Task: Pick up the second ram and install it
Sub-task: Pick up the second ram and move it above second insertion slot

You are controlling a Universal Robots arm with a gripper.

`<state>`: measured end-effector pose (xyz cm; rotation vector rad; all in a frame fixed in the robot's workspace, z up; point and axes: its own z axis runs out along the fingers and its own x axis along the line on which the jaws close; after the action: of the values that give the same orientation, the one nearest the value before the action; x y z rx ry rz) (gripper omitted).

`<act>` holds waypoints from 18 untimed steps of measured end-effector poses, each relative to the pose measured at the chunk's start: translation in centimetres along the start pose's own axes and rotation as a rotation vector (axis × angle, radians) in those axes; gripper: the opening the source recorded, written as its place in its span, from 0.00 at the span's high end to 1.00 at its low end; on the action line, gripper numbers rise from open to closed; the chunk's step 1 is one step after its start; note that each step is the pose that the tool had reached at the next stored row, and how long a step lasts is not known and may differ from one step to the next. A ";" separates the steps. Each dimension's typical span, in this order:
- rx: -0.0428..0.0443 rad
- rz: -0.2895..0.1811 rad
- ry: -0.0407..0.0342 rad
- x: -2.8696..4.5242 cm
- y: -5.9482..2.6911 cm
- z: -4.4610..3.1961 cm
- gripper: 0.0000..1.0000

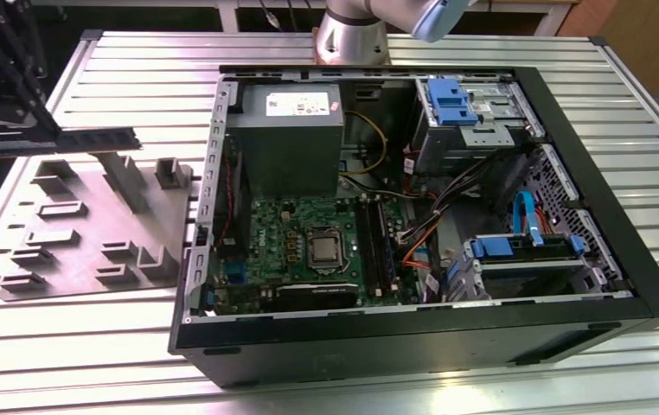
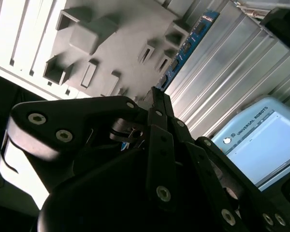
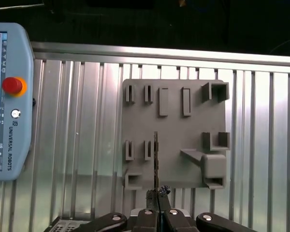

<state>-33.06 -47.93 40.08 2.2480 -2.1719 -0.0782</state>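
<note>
The second ram (image 1: 97, 138) is pinched in the tool (image 3: 158, 197), whose two fingers are closed tight on the stick's flat faces. In the first wrist view the stick runs straight out from the fingertips, seen edge-on as a thin dark line. In the second wrist view its blue side with black chips shows past the fingers. In the exterior view it lies roughly level, sticking out from the tool towards the exterior view's right.

It hangs over the grey holder plate (image 1: 70, 251) and seems clear of it, though its free end is near the plate's tall upright rib. I judge the step in hand to be lifting the stick away from the plate. To do that well:

- Keep the pinch square on the flat faces so the stick cannot swivel.
- Keep the stick level and in line with the fingers.
- Hold the free end off the ribs and pockets of the plate, since a knock there could twist it in the grip.

The plate rests on the ribbed metal bench (image 1: 87, 354). Beside it, on the exterior view's right, the open computer case (image 1: 422, 350) lies on its side with the green board (image 1: 289, 229) showing inside, well apart from the stick. A pale blue control pad (image 3: 7, 145) lies on the bench near the plate.
</note>
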 end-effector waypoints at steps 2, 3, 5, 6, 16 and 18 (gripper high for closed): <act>0.0001 0.001 -0.0001 0.02 -0.61 0.02 0.89; 0.0002 0.002 -0.0002 0.03 -0.90 0.03 0.89; 0.0002 0.003 -0.0002 0.05 -1.49 0.04 0.89; 0.0002 0.003 -0.0002 0.06 -1.78 0.04 0.89; 0.0004 0.010 -0.0005 0.17 -4.67 0.08 0.89; 0.0004 0.011 -0.0005 0.18 -5.23 0.09 0.89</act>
<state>-27.84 -47.93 39.75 2.2363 -2.1845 -0.0783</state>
